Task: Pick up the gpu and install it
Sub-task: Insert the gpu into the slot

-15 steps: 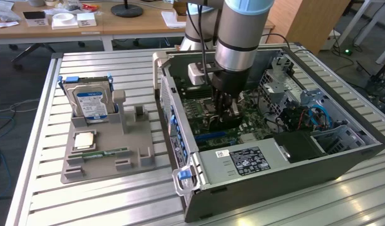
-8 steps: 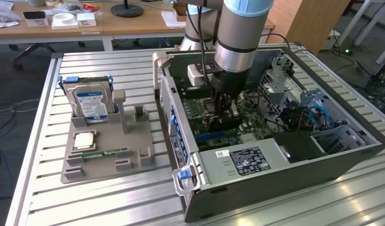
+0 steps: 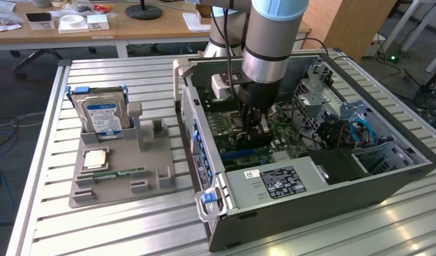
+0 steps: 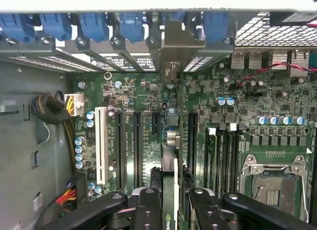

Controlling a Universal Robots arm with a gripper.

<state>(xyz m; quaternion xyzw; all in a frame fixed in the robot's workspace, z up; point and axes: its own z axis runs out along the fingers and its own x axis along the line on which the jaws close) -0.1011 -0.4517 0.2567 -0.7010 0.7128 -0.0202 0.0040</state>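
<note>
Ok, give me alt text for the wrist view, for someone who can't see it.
The pincer grips the gpu edge-on over a green motherboard inside an open computer case, with the card in line with the dark expansion slots. Its pale metal bracket faces a row of blue latches, and a processor socket sits nearby.

In computer case (image 3: pixel 388 178), gpu (image 4: pixel 168 190) edge-on over motherboard (image 4: pixel 277 91); beside case, at the exterior view's left, holder (image 3: pixel 115 188) bearing upright hard drive (image 3: pixel 104 117).

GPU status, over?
Fingers shut on gpu. Edge-on over motherboard slots, bracket at case rear. Seating unclear. Nothing seen in the way.
</note>
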